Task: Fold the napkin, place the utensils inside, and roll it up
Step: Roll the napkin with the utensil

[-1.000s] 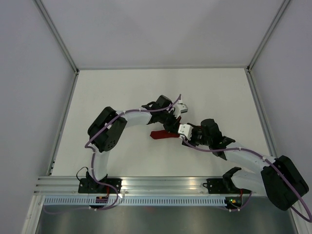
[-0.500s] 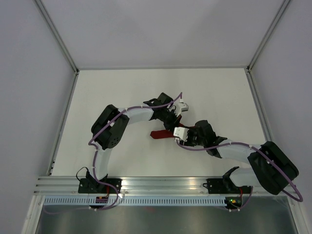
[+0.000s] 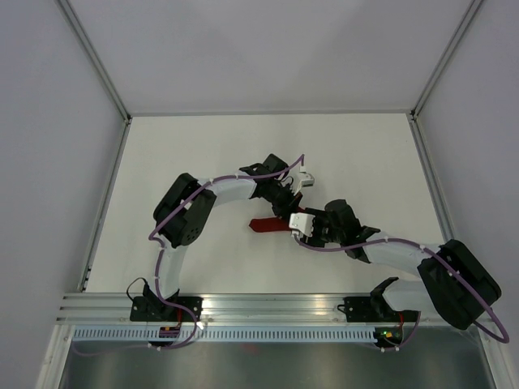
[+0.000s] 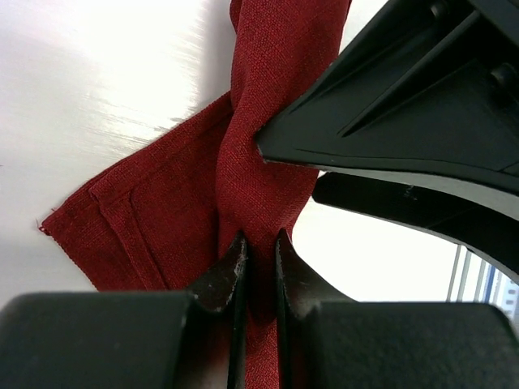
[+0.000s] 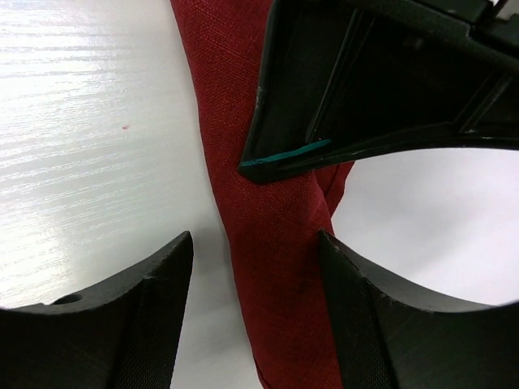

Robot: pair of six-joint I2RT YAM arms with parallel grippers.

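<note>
The napkin (image 3: 264,224) is a dark red cloth bunched into a narrow roll at the table's middle, with a flat folded corner (image 4: 130,219) spreading to one side. My left gripper (image 3: 285,209) reaches it from the far side. Its jaws (image 4: 259,240) are pinched on a ridge of the cloth, with only a thin gap between them. My right gripper (image 3: 297,224) comes from the right and stands open (image 5: 253,243), its fingers astride the roll (image 5: 272,235) without touching it. The utensils show in no view.
The two grippers are nearly touching: the right one's black fingers (image 4: 389,121) fill the left wrist view, and the left one's finger (image 5: 365,81) hangs over the roll in the right wrist view. White table (image 3: 186,146) all round, walled by a metal frame (image 3: 113,105).
The right arm has swung in, its wrist shifting a little left toward the napkin. The left arm has moved only slightly, and the napkin stays where it was.
</note>
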